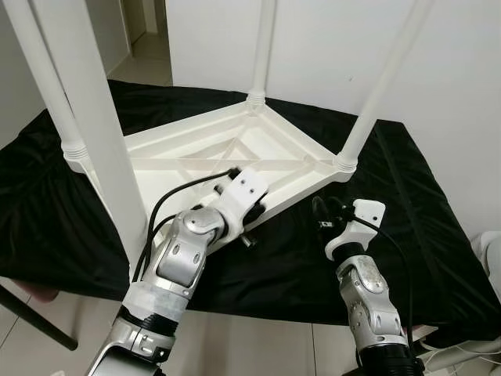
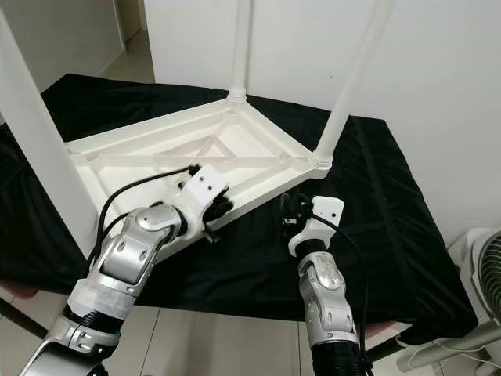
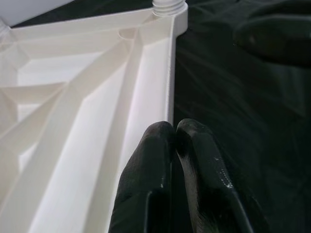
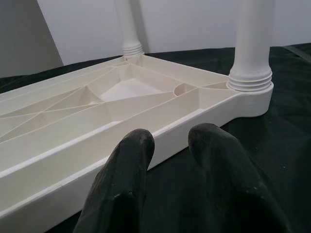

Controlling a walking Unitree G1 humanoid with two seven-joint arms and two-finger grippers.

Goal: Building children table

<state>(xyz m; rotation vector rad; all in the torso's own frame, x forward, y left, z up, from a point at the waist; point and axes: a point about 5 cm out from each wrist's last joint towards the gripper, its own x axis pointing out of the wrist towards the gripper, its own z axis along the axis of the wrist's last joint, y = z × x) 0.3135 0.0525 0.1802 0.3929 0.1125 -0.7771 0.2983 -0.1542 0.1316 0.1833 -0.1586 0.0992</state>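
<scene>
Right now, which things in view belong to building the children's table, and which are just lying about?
Job:
white tabletop, upside down on the cloth
four white legs, standing up from its corners
left gripper, shut, at the tabletop's near edge
right gripper, open, just short of that edge

Lying about:
black cloth
white fan, at the right

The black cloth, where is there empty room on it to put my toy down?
The black cloth lies bare to the right of the upside-down white table, past its corner leg, and along the front edge beside the right hand. It is crowded at the table's near rim, where the left hand rests.
</scene>
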